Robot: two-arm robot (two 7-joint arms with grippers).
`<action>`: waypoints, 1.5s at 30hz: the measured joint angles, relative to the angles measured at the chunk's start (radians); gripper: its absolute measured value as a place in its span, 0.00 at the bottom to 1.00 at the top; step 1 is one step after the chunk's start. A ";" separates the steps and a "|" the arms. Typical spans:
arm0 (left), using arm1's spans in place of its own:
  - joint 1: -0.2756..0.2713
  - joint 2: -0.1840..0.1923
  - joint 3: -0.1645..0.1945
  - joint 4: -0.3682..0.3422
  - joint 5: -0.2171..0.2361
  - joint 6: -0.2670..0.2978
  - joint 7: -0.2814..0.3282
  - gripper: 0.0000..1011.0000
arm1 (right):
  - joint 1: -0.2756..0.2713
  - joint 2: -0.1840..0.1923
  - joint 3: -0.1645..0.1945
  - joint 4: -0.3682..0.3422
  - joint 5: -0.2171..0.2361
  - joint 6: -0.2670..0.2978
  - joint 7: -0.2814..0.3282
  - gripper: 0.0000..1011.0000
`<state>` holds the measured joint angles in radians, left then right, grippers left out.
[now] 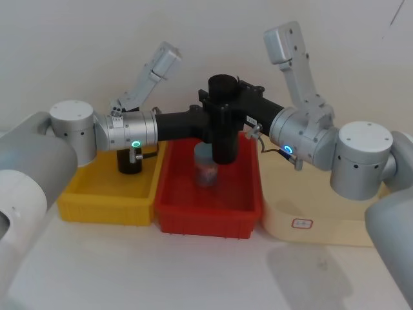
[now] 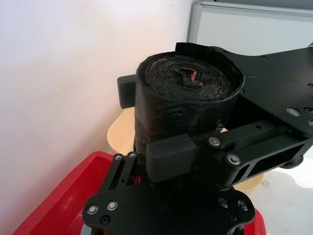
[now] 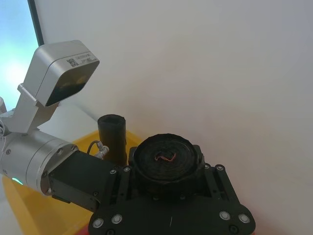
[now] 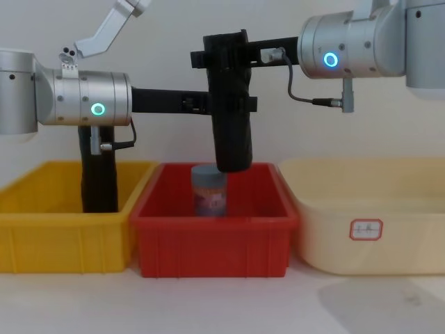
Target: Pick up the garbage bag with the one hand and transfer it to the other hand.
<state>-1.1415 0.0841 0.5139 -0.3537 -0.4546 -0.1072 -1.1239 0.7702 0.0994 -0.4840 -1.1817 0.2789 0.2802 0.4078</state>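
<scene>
Two claws, left claw (image 4: 226, 104) and right claw (image 4: 224, 52), clamping the garbage bag (image 4: 231, 129) above the red crate (image 4: 215, 236).

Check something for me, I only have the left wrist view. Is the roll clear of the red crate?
Observer: Yes. In the chest view the garbage bag hangs upright, and its lower end is near the rim of the red crate, off the floor.
Operator: Anything under it?
Observer: A blue-lidded jar stands in the crate right by the roll's lower end. I cannot tell if they touch.
Operator: Where are the grips?
Observer: The right gripper clamps near the top and the left gripper clamps around mid-height.
</scene>
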 joint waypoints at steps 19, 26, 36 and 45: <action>0.001 0.000 0.000 -0.002 0.000 0.000 0.001 0.40 | 0.001 0.000 -0.001 0.000 0.000 0.000 0.000 0.59; 0.001 0.000 0.000 -0.002 0.000 0.000 0.001 0.40 | 0.001 0.000 -0.001 0.000 0.000 0.000 0.000 0.59; 0.001 0.000 0.000 -0.002 0.000 0.000 0.001 0.40 | 0.001 0.000 -0.001 0.000 0.000 0.000 0.000 0.59; 0.000 0.000 0.000 -0.001 0.000 0.000 0.000 0.40 | 0.001 0.000 -0.001 0.000 0.000 0.000 0.000 0.59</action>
<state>-1.1411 0.0837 0.5140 -0.3552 -0.4548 -0.1070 -1.1235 0.7707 0.0993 -0.4853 -1.1818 0.2793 0.2804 0.4082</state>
